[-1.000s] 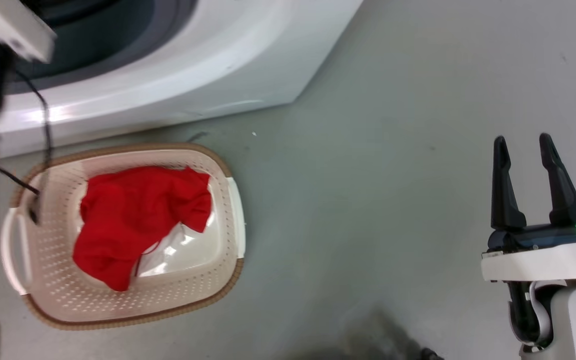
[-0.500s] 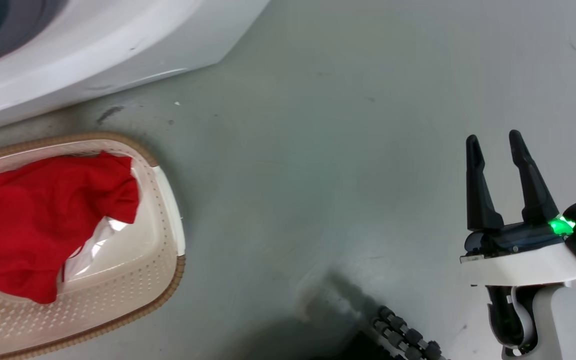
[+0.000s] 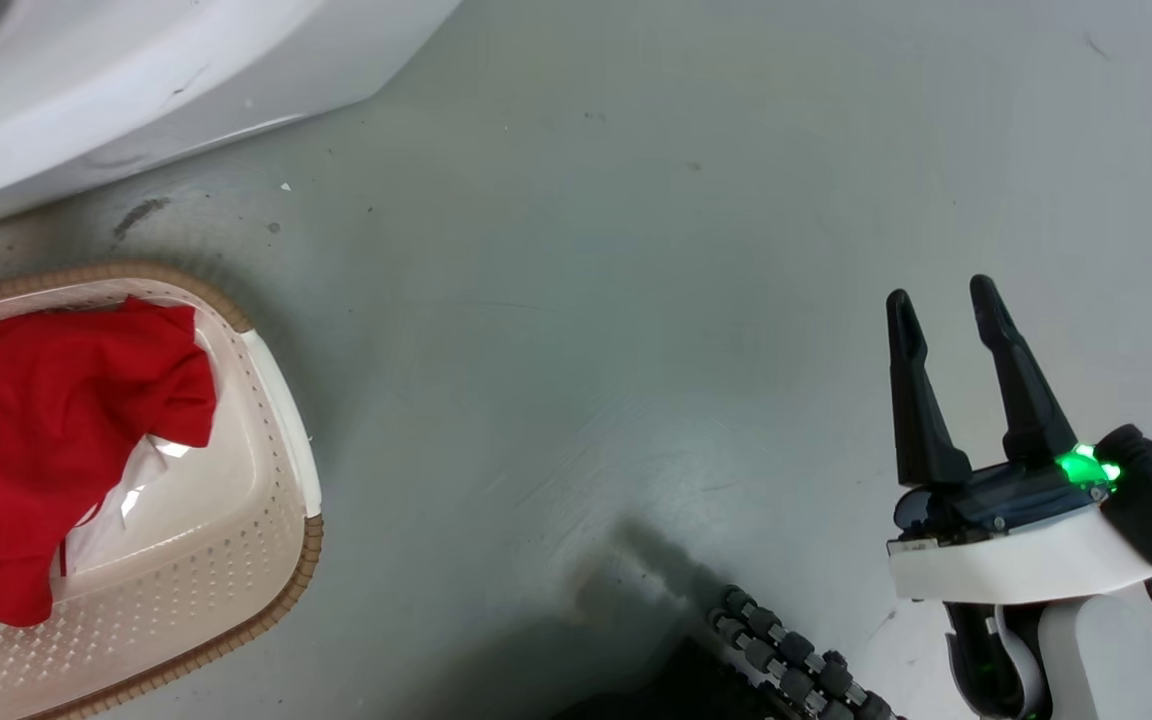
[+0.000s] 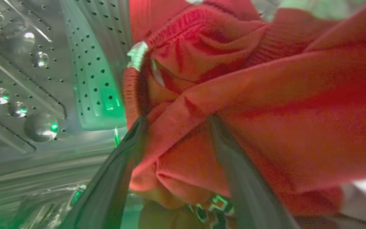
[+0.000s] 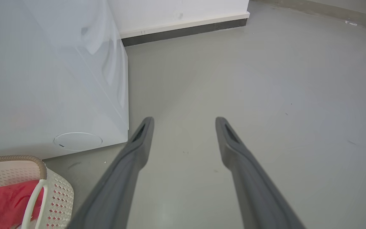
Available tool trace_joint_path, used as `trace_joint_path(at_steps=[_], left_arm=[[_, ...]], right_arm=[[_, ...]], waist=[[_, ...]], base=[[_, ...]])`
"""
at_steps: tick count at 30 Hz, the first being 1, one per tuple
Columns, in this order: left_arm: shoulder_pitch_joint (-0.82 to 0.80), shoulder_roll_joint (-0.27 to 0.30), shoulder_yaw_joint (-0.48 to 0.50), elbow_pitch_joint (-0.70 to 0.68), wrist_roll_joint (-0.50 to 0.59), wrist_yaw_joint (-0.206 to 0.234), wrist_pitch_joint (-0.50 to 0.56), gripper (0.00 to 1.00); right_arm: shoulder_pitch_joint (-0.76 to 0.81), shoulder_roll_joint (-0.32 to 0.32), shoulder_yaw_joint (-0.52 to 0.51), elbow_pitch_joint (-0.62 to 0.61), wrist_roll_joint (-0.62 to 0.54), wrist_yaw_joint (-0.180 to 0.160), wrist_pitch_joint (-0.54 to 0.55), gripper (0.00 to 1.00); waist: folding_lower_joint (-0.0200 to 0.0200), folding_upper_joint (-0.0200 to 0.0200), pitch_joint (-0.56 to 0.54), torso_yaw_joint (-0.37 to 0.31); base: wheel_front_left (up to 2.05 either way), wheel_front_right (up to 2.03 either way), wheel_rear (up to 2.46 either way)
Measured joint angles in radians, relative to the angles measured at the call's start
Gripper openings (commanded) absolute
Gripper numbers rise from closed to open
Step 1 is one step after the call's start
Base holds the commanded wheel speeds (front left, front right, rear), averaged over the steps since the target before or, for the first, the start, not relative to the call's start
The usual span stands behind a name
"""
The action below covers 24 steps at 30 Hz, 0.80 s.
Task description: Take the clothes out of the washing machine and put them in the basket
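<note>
Inside the washing machine's perforated steel drum (image 4: 27, 79), my left gripper (image 4: 178, 119) stands open with a fold of a red garment (image 4: 281, 111) bulging between its two fingers. That garment shows a white band (image 4: 364, 197) and some dark print low down. Another red garment (image 3: 46, 430) lies in the cream basket (image 3: 276, 520) on the floor, just below the white washing machine (image 3: 86, 90). My right gripper (image 3: 941, 293) hangs open and holds nothing, far right of the basket over bare floor. In the right wrist view the basket (image 5: 17, 158) sits lower left beside the machine (image 5: 59, 79).
Grey floor (image 3: 636, 300) spreads between basket and right gripper. My black base with its rollers (image 3: 786, 670) shows at the bottom edge. A white wall with a dark skirting (image 5: 186, 28) runs behind the machine.
The head camera has turned right, so basket and machine slid left in the picture and the left forearm left it. The right gripper stays open. The garment in the basket lies as before.
</note>
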Motion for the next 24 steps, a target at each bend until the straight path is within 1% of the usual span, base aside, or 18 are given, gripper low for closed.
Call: trace_joint_path(at_steps=[3, 4, 8, 13, 17, 19, 22, 24], left_arm=[[-0.009, 0.014, -0.012, -0.001, 0.013, 0.008, 0.017, 1.00], [-0.013, 0.027, -0.022, -0.006, 0.020, 0.005, 0.033, 0.00], [-0.018, 0.029, -0.023, -0.012, 0.021, 0.003, 0.013, 0.00], [-0.016, 0.025, -0.027, -0.001, 0.021, -0.010, -0.051, 0.00], [-0.013, 0.014, -0.024, 0.008, 0.023, -0.031, -0.161, 0.00], [-0.011, 0.002, -0.007, 0.025, 0.006, -0.040, -0.215, 0.00], [0.003, -0.012, -0.003, 0.057, -0.003, -0.065, -0.288, 0.00], [0.017, -0.010, -0.006, 0.072, -0.001, -0.083, -0.349, 0.00]], right_arm=[[0.008, 0.000, 0.005, -0.002, 0.002, 0.000, 0.000, 1.00], [0.008, 0.000, 0.005, -0.006, 0.010, 0.000, 0.000, 1.00], [0.008, 0.000, 0.003, -0.008, 0.012, 0.000, 0.000, 1.00], [0.003, 0.000, -0.014, -0.006, 0.009, 0.000, 0.000, 1.00], [-0.011, 0.000, -0.034, -0.002, -0.004, 0.000, 0.000, 1.00], [-0.014, 0.000, -0.044, 0.001, -0.014, 0.000, 0.000, 1.00], [-0.017, 0.000, -0.065, 0.007, -0.029, 0.000, 0.000, 1.00], [-0.019, 0.000, -0.076, 0.009, -0.039, 0.000, 0.000, 1.00]], waist=[[0.0000, 0.0000, 0.011, -0.008], [0.0000, 0.0000, 0.020, -0.012], [0.0000, 0.0000, 0.028, -0.013], [0.0000, 0.0000, 0.022, -0.002], [0.0000, 0.0000, 0.006, 0.013], [0.0000, 0.0000, -0.005, 0.023], [0.0000, 0.0000, -0.028, 0.040], [-0.0001, 0.0000, -0.045, 0.054]], base=[[0.00, 0.00, 0.00], [0.00, 0.00, 0.00], [0.00, 0.00, 0.00], [0.00, 0.00, 0.00], [0.00, 0.00, 0.00], [0.00, 0.00, 0.00], [0.00, 0.00, 0.00], [0.00, 0.00, 0.00]])
